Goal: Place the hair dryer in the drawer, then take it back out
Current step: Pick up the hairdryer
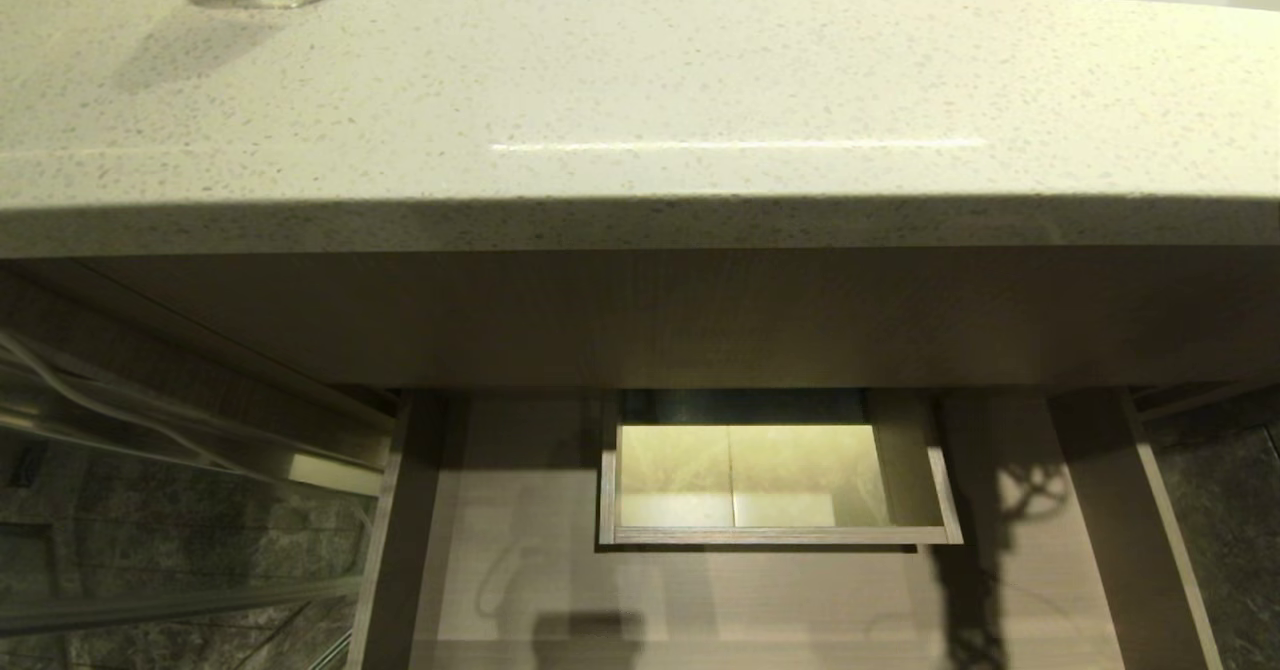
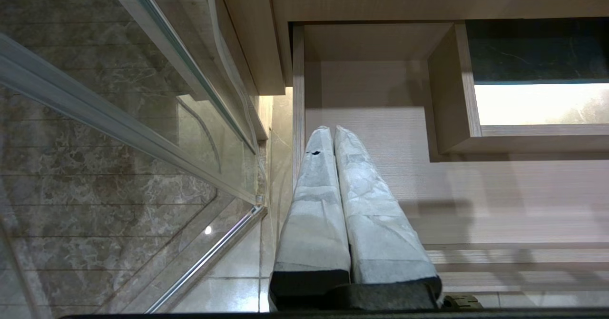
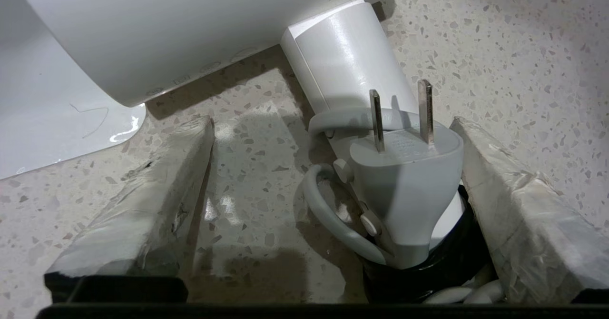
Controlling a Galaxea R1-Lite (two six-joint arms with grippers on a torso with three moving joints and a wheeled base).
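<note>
Right hand (image 3: 333, 185) stands wide open over the speckled worktop (image 3: 523, 47), gripping nothing yet, its two wrapped fingers (image 3: 142, 200) set either side of the hair dryer (image 3: 352, 62) handle. The handle lies much nearer one finger than the other, with the grey plug (image 3: 404, 185) strapped against it, prongs up, and a loop of cord (image 3: 328, 214) beside that.

To close well, I judge the hand should first centre on the handle, so both pads meet the white shaft and not the plug or cord, which could let it twist or slip. A grip close to the barrel should carry the weight better.

From the handle, the dryer's long axis runs away from the hand toward the fat white barrel, which crosses it and overhangs the white sink (image 3: 57, 119) edge. Which way the nozzle faces cannot be told.

Left hand (image 2: 333, 133), fingers pressed together and empty, hangs parked over the open wood-grain drawer (image 1: 700, 590).
</note>
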